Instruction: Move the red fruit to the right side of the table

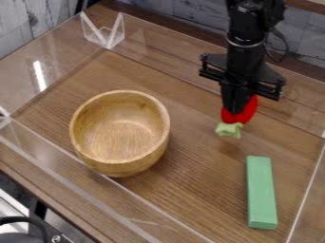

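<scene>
The tool [237, 112] points straight down, its jaws closed on the red fruit [244, 111], whose green leafy end hangs just below the fingertips. The fruit sits over the right part of the worktop [191, 166], above the green block [260, 191] and well apart from the wooden bowl [120, 131].

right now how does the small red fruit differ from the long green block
The small glossy red fruit is rounded, with a pale green leafy end; the long flat green block is a plain rectangular bar. The fruit is much the shorter of the two. The fruit hangs in the shut black gripper, leafy end down, while the block lies flat and untouched on the brown wooden table. Both are on the table's right side, away from the round wooden bowl.
</scene>
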Motion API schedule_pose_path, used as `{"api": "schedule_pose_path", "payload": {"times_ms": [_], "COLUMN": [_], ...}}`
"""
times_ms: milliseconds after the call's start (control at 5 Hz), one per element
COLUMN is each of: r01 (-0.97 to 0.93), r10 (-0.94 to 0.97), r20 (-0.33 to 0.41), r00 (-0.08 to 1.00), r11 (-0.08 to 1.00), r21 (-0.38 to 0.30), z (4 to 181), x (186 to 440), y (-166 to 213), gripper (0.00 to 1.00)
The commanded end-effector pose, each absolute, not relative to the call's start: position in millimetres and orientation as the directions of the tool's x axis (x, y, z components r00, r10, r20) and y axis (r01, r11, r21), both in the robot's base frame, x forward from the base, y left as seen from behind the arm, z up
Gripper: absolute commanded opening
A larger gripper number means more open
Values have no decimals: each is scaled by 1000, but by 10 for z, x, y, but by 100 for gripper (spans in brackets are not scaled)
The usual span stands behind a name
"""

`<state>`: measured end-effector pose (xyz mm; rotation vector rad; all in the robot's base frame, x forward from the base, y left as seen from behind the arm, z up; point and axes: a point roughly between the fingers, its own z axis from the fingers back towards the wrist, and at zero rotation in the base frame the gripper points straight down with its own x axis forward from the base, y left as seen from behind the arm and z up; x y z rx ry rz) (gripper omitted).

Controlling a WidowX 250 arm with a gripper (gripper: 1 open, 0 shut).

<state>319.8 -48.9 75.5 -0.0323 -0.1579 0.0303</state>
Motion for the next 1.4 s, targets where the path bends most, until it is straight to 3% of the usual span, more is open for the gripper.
{"api": "schedule_pose_path", "payload": {"times_ms": [0,200,600,1200], "r01": [-94,-158,25,259], "r10": [102,166,-9,-244], "r20": [203,209,222,174], "r00": [974,964,975,954], "r11": [994,986,997,963], "r21": [-46,-54,-69,-74], "z": [950,1032,1190,896], "x": [3231,3218,3219,3163], "y": [-493,-493,-499,-757], "gripper": [0,0,0,0]}}
